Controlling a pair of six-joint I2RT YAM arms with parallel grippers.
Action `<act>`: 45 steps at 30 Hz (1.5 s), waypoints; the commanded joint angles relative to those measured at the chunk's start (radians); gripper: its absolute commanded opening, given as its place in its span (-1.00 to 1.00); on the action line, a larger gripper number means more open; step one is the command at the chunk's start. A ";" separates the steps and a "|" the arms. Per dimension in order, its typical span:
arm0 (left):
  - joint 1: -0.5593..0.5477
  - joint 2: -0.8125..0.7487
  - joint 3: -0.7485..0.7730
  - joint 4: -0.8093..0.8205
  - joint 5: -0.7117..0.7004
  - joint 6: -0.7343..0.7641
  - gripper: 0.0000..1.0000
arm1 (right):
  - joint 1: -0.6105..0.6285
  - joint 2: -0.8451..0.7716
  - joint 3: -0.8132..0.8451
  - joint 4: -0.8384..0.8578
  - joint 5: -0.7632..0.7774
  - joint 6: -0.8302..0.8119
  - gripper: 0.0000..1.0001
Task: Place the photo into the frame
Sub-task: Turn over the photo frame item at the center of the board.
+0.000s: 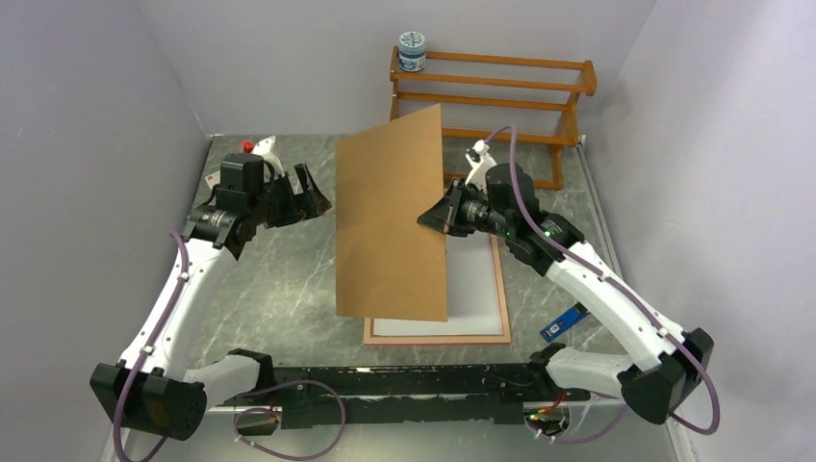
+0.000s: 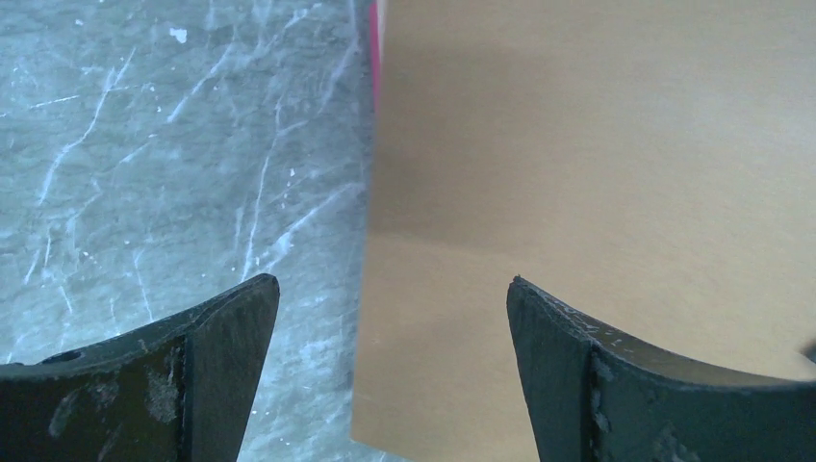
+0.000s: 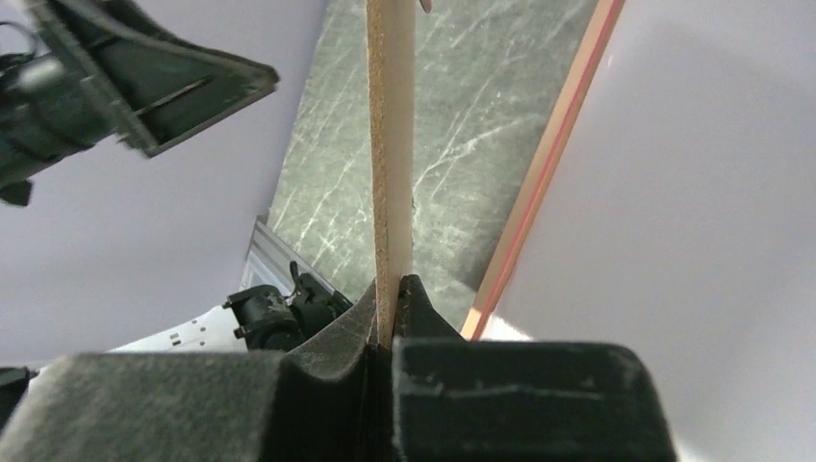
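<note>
One edge pinched: right gripper [image 1: 429, 218] clamps fibreboard panel [image 1: 390, 231]; left gripper [image 1: 315, 197] spread wide. Suggest lowering it square onto frame [image 1: 438, 339].

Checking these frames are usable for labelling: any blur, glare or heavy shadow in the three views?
Top external: sharp, evenly lit, soft shadows. Left wrist: the panel near the lens is soft and featureless; the table veining is clearer. Right wrist: the right gripper is blurred at the bottom, the panel edge it pinches is clear, the right side is featureless white.
</note>
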 commanded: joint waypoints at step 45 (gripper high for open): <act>0.373 0.133 0.135 0.641 1.051 -0.470 -0.95 | -0.300 -0.084 -0.097 0.436 -0.723 0.187 -0.98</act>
